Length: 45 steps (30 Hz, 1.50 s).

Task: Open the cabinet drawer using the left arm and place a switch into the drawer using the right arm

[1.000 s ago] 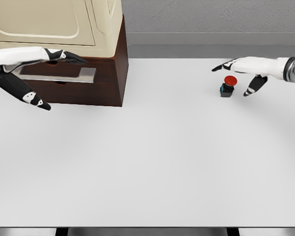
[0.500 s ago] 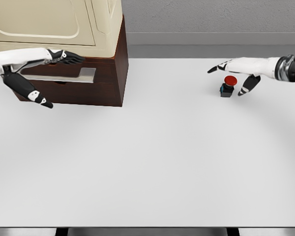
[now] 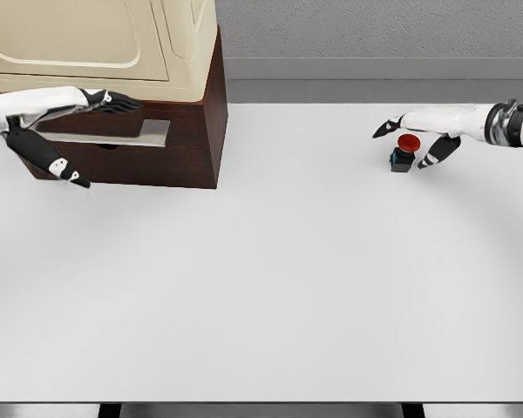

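A small switch (image 3: 404,151) with a red round cap on a dark base stands on the white table at the upper right. My right hand (image 3: 410,139) reaches in from the right and hovers over it, fingers spread to either side, open. At the upper left is a dark brown cabinet (image 3: 200,131) with a metal drawer handle (image 3: 105,136) on its front. The drawer looks closed. My left hand (image 3: 78,139) is open in front of the cabinet, its fingers above the handle and its thumb pointing down below it.
A cream-coloured appliance (image 3: 96,43) sits on top of the cabinet. The white table (image 3: 270,279) stretches wide toward the front edge. A grey wall runs behind it.
The right hand has closed in around the switch, its fingers dropping nearer to it. The left hand has drawn slightly back to the left and up near the handle.
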Each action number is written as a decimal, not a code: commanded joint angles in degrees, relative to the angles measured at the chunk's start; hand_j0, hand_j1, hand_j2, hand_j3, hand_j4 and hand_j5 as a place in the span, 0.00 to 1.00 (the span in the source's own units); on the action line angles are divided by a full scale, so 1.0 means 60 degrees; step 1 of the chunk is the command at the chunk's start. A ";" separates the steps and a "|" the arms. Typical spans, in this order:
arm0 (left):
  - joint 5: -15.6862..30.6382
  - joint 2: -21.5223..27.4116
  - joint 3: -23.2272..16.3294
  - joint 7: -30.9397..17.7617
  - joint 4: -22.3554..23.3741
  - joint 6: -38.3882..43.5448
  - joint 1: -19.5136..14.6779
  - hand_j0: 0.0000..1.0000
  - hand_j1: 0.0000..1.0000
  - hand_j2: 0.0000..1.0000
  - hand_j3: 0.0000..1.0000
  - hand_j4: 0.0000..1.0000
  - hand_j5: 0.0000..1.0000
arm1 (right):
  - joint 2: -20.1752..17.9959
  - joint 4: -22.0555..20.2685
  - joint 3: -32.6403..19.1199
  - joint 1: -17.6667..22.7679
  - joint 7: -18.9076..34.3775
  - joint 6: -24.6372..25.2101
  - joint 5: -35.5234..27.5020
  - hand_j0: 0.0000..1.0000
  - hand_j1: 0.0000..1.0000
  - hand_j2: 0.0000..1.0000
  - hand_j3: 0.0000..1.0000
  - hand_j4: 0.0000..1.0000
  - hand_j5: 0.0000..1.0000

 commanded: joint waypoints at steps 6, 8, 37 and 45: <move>-0.0003 -0.0063 0.0171 -0.0001 0.0234 0.0047 0.0147 1.00 1.00 1.00 1.00 1.00 1.00 | 0.0220 0.0323 -0.0023 -0.0117 -0.0003 0.0025 0.0010 0.84 0.84 0.84 0.84 0.84 0.84; -0.0032 -0.0077 0.0171 -0.0001 0.0365 0.0047 0.0190 1.00 1.00 1.00 1.00 1.00 1.00 | 0.0235 0.0382 -0.0023 -0.0132 -0.0003 0.0025 0.0010 0.83 0.83 0.83 0.83 0.83 0.83; -0.0091 -0.0517 0.0933 0.0014 0.0717 0.0047 0.1128 1.00 1.00 1.00 1.00 1.00 1.00 | 0.0367 0.0792 -0.0052 -0.0190 -0.0003 0.0025 0.0010 0.60 0.60 0.60 0.60 0.60 0.60; -0.0047 -0.0531 0.1080 0.0014 0.0732 0.0076 0.1406 1.00 1.00 1.00 1.00 1.00 1.00 | 0.0381 0.0777 -0.0037 -0.0190 -0.0003 0.0025 -0.0005 0.50 0.50 0.50 0.50 0.50 0.50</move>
